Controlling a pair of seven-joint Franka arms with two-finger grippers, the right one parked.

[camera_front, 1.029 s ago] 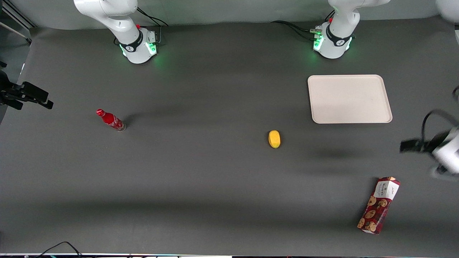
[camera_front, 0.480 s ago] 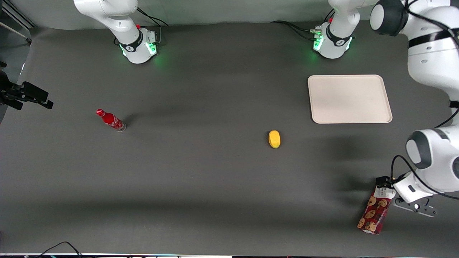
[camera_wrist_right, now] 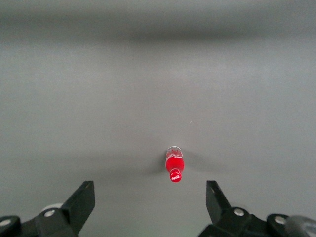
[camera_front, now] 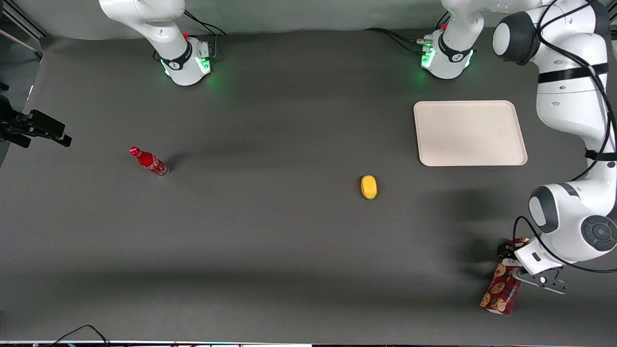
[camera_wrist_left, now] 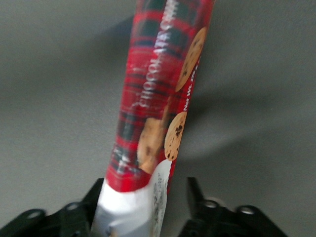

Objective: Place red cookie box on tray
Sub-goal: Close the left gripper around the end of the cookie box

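Note:
The red cookie box (camera_front: 501, 291) lies on the dark table near the front camera, toward the working arm's end. Its white label end is covered by my left gripper (camera_front: 512, 262). In the left wrist view the box (camera_wrist_left: 158, 94) runs away from the gripper (camera_wrist_left: 145, 207), with the white label end between the two black fingers (camera_wrist_left: 193, 195). The jaws stand open, with a gap on one side of the box. The cream-white tray (camera_front: 470, 132) lies flat, farther from the front camera than the box, and holds nothing.
A yellow oval object (camera_front: 368, 187) lies near the table's middle, between the box and the tray in depth. A small red bottle (camera_front: 149, 161) lies toward the parked arm's end and shows in the right wrist view (camera_wrist_right: 174, 169).
The left arm has swung in and come down over the box's white label end; the gripper now straddles it. The box, tray, yellow object and bottle have not moved.

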